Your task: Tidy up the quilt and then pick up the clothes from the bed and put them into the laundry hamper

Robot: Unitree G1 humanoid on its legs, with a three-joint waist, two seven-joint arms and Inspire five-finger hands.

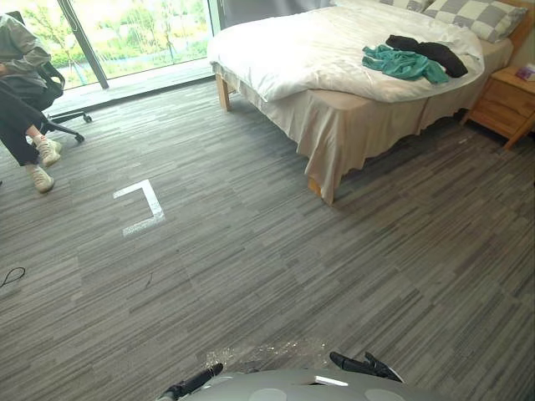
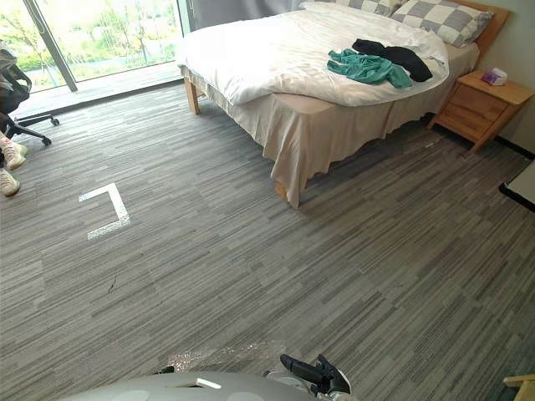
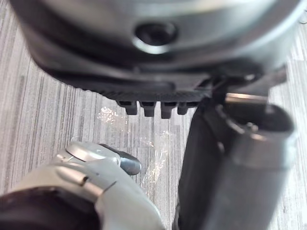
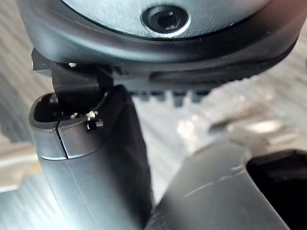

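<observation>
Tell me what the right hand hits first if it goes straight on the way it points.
Probably the carpet floor: the right hand hangs low, fingers relaxed, and its wrist view has carpet straight past them, though depth is unclear.

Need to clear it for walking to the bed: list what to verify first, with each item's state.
Path over the floor to the bed: ok, nothing lies across it.
Tidy quilt: not ok, it lies askew.
On the quilt, teal garment and black garment: ok.
Free left robot hand and right robot hand: ok, both open, empty.
Seated person off the path: ok, by the window.
Place of the hamper: cannot tell.
</observation>
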